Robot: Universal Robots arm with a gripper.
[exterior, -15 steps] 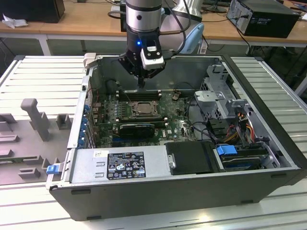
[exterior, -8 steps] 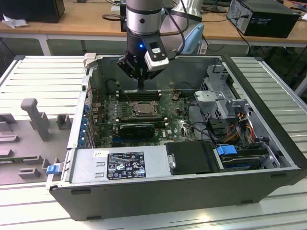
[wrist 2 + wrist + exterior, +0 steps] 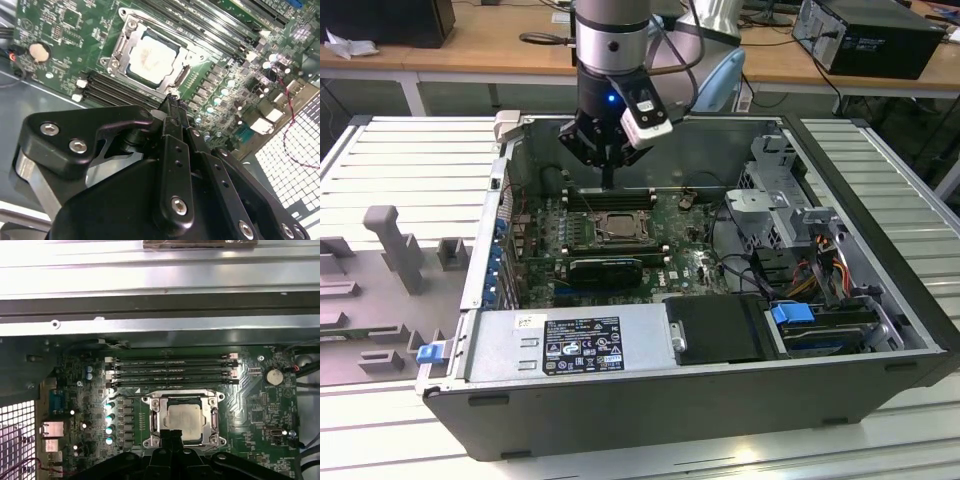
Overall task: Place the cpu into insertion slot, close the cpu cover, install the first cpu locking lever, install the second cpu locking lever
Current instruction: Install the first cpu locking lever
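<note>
In the exterior view, the claw [image 3: 608,182] hangs inside the open computer case [image 3: 720,400], just above the motherboard [image 3: 690,265]. Its fingertips appear pressed together and hold nothing. Below it is the insertion slot [image 3: 607,227] with its grey metal rim, beside the black memory slots [image 3: 610,196].

In the second wrist view, the cpu [image 3: 152,56] lies flat in the insertion slot [image 3: 119,47], silver top up. The cpu cover [image 3: 187,56] seems to lie closed around it, though I cannot tell this for sure. The black claw [image 3: 170,102] ends near the slot's corner.

In the first wrist view, the cpu [image 3: 183,416] sits in the slot, and the clenched claw [image 3: 171,432] is at the slot's edge.
</note>
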